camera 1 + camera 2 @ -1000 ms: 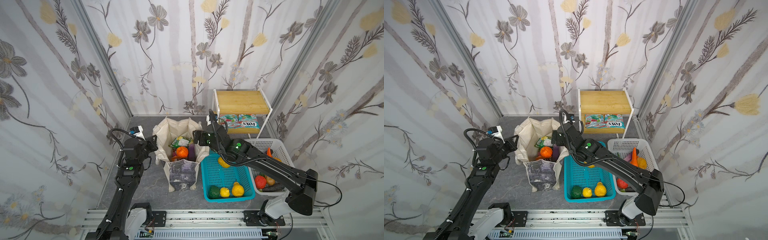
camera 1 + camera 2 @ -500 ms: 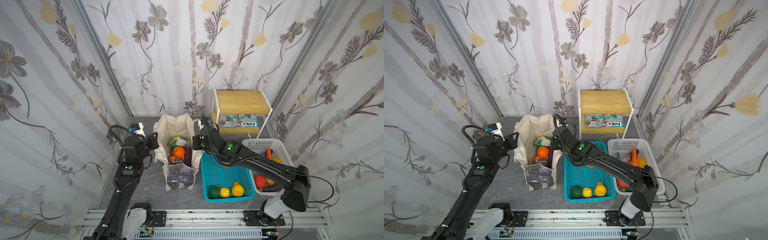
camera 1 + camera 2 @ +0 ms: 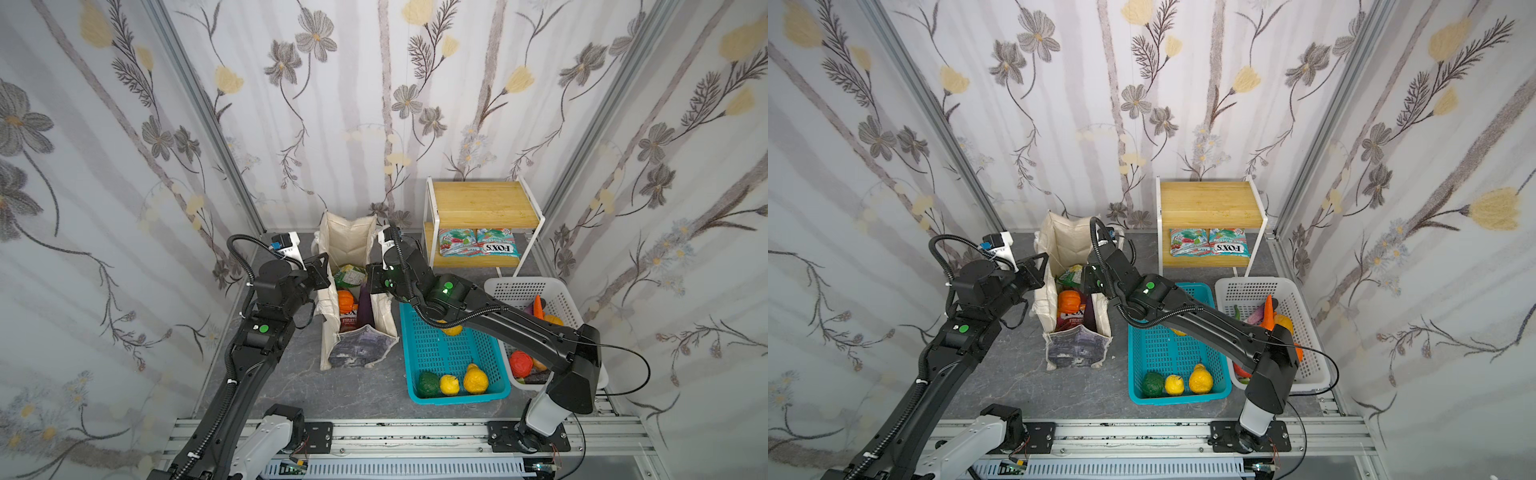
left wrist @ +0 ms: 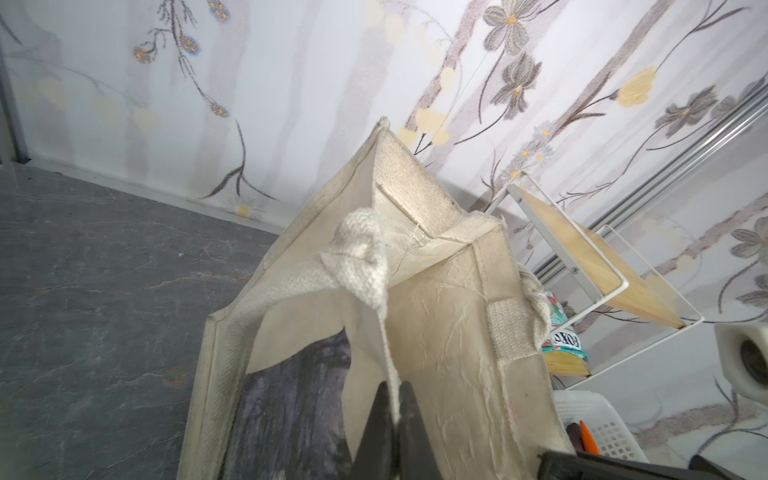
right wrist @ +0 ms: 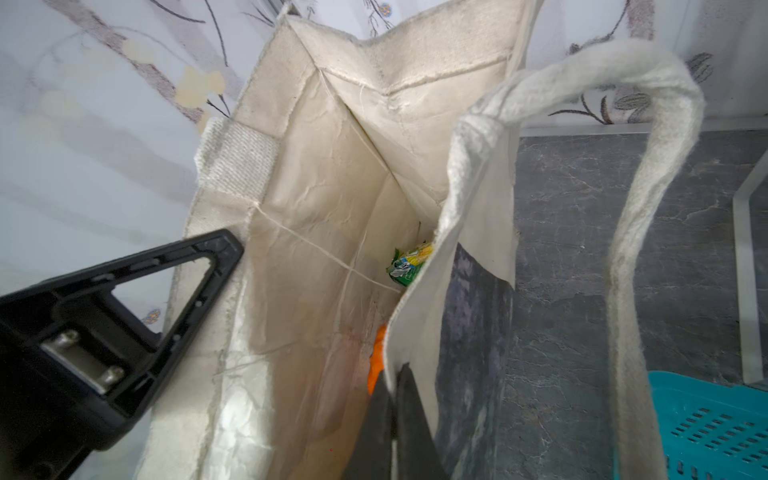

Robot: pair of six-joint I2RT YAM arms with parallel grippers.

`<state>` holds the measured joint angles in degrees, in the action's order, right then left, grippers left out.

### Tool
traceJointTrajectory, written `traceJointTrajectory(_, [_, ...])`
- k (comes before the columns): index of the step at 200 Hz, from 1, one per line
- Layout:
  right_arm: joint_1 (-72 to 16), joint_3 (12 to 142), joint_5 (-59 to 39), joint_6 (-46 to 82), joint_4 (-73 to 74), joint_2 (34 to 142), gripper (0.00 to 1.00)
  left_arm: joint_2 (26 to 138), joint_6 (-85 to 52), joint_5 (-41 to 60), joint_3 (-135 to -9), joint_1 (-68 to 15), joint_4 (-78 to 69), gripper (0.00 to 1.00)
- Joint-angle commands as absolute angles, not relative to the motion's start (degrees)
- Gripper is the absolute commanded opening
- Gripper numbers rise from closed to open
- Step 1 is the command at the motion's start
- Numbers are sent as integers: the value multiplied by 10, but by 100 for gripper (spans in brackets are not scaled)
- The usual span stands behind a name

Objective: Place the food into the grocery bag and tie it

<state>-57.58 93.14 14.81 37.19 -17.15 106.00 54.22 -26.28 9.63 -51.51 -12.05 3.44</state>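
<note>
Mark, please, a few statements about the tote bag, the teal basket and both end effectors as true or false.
1. The cream canvas tote bag stands upright, mouth open. True.
2. The left end effector hangs open, clear of the bag. False: it is shut on the bag's rim.
3. The right end effector is shut on the bag's opposite rim. True.
4. The teal perforated plastic basket holds two glossy snack packets. False: it holds toy fruits; the packets lie on the white-framed wooden rack, on its lower shelf.
5. A round orange toy fruit sits inside the bag. True.
</note>
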Motion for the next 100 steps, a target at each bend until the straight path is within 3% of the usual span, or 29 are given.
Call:
traceJointTrajectory(1, [-566,915,158,389,-145,1052,0,559,-270,105,-512,-121,-13,0])
traceJointTrajectory(18, [-559,907,162,391,-147,1056,0,569,-275,115,-516,-121,-15,15])
traceJointTrajectory(31, [-553,904,171,393,-153,1062,0,567,-265,111,-521,-120,-15,40])
traceJointTrajectory(45, [-547,905,168,395,-160,1067,0,555,-256,95,-529,-118,-15,58])
traceJointTrajectory(52, [-545,904,170,395,-165,1068,0,545,-261,83,-533,-115,-15,72])
traceJointTrajectory(56, [-545,905,171,395,-167,1068,0,539,-265,76,-536,-112,-15,89])
traceJointTrajectory(60, [-544,904,173,395,-169,1069,0,533,-268,70,-538,-107,-15,99])
traceJointTrajectory(100, [-539,902,184,393,-176,1066,0,445,-405,41,-520,3,-14,100])
